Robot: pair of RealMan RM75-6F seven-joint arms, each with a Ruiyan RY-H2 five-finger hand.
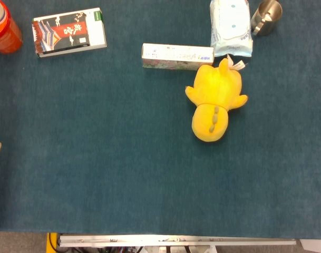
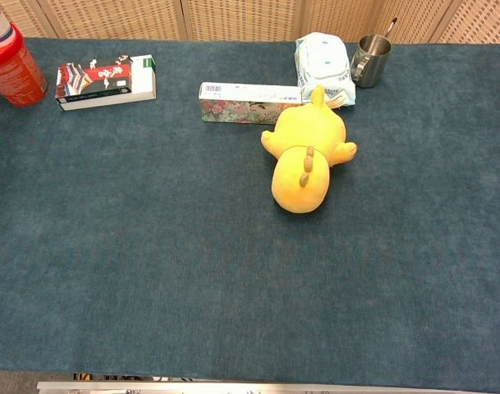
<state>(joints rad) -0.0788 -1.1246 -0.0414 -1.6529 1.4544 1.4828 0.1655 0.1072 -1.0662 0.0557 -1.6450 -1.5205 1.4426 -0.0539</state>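
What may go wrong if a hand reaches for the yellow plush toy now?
1. The plush seems to touch the long box and the wipes pack, so a grasp from that side may shove both.
2. The metal cup stands close beside the wipes pack; a pushed pack might tip it.
3. The plush is soft and rounded, so it may slip from a loose grip.

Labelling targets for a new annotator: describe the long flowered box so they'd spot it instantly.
On the blue table, look along the far edge near the middle. The long flowered box lies flat there, just left of the yellow plush toy. It is far slimmer than the red-and-black box further left.
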